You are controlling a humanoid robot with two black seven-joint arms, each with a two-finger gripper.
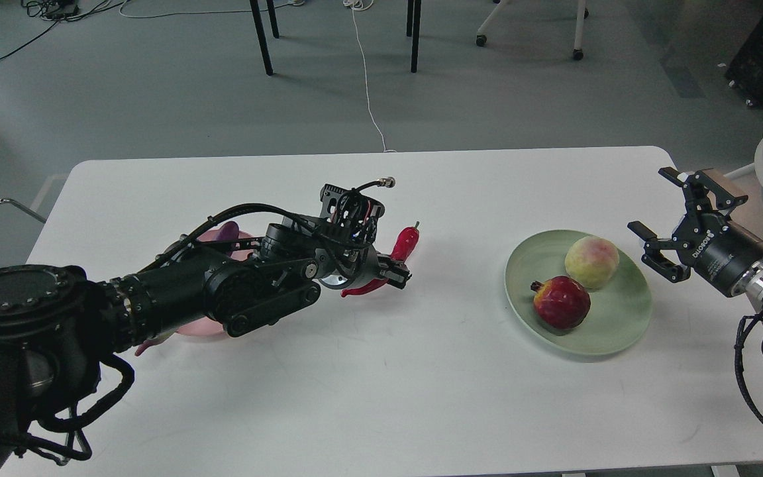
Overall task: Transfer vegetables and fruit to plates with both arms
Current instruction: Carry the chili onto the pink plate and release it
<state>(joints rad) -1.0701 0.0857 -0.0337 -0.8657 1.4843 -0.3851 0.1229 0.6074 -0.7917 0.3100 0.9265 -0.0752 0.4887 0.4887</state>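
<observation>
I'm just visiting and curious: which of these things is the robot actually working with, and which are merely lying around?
Part of the job:
- red chili pepper, at the left gripper
- eggplant, pink plate
- peach, pomegranate, green plate
- right gripper, open

Just lying about:
- white cable on the floor
- rolling chair legs
- black table legs

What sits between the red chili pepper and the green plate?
Nothing: in the head view only bare white table separates the slim, glossy red chili pepper at the left gripper from the pale green round plate.
</observation>
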